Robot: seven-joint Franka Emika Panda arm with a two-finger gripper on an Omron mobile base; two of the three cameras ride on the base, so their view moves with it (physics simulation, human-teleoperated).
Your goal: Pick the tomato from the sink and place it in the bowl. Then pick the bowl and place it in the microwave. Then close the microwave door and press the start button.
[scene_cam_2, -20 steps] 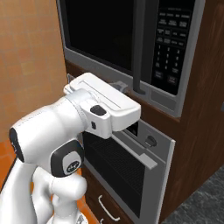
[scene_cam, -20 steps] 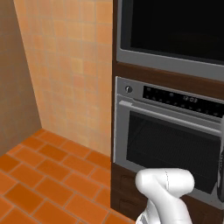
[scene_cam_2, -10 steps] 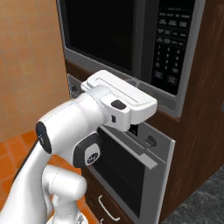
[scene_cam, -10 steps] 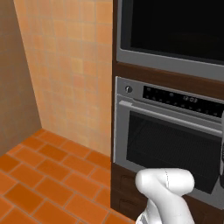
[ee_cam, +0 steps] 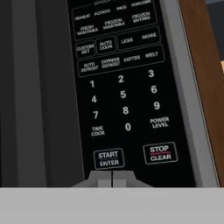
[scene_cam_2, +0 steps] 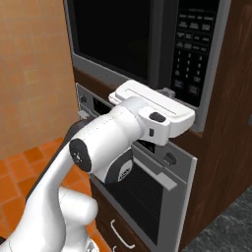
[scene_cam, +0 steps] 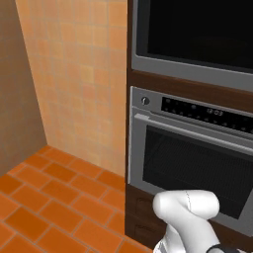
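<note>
One microwave (scene_cam_2: pixel 147 44) is sitting above one steel oven (scene_cam: pixel 197 163) in a dark wood cabinet (scene_cam_2: pixel 221 162). The microwave door (scene_cam_2: pixel 113 37) is standing shut. One gripper (ee_cam: pixel 112 178), jaws pressed together and holding nothing, is pointing just below the START button (ee_cam: pixel 108 158). Orange tiles are covering the floor (scene_cam: pixel 44 207) and the wall (scene_cam: pixel 79 79).
</note>
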